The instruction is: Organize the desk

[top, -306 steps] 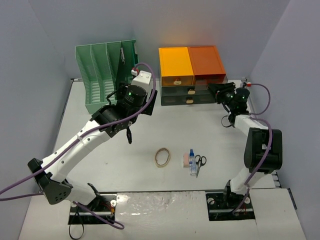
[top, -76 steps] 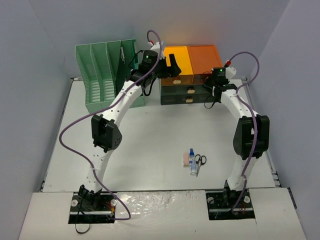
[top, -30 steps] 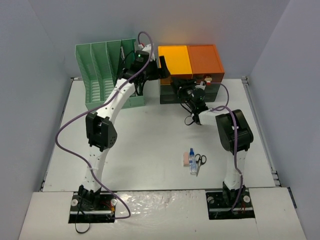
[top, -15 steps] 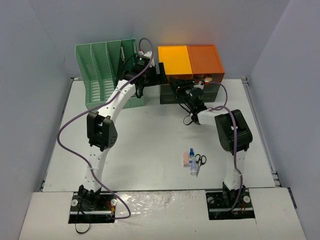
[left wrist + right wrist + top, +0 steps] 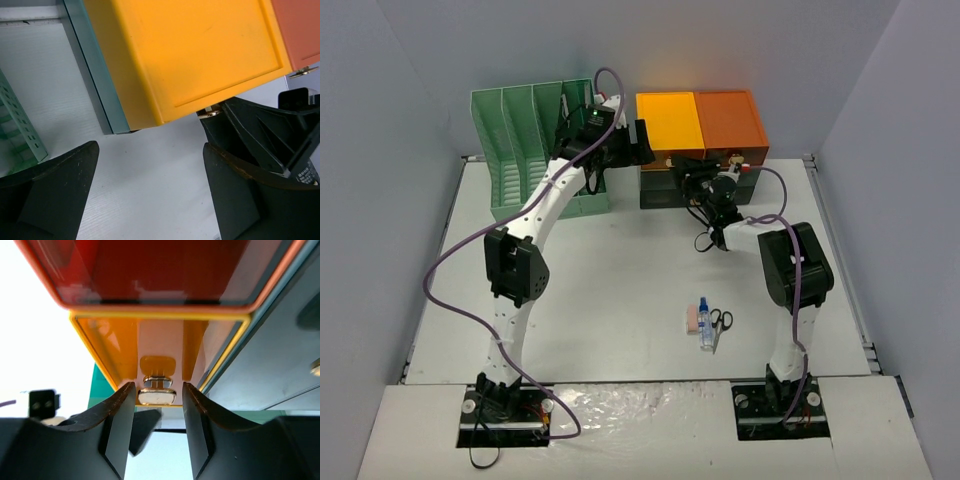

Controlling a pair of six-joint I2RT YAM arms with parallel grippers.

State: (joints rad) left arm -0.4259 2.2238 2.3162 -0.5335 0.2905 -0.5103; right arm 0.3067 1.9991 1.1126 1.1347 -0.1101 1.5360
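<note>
Top external, desk [image 5: 610,270]: you have 1 white tabletop spanning the view under both arms, with everything else resting on it.
Small items: 3 lie side by side near the desk's front edge: 1 pink block [image 5: 692,319], 1 blue-capped bottle [image 5: 704,326] and 1 pair of scissors [image 5: 720,321].
Cabinet [image 5: 655,190]: 1 stands at the far edge, with a dark green body and 2 bright drawers on top: 1 yellow drawer [image 5: 670,125] and 1 orange drawer [image 5: 732,120].
File rack [image 5: 525,160]: 1, green and slotted, stands just left of the cabinet.
Right gripper [image 5: 157,405]: your 2 fingers flank the yellow drawer's metal knob [image 5: 156,396], very close on each side. You cannot tell whether they pinch it.
Left gripper [image 5: 150,195]: its jaws are spread wide and hold nothing. It hovers by the yellow drawer's left corner, between rack and cabinet.
</note>
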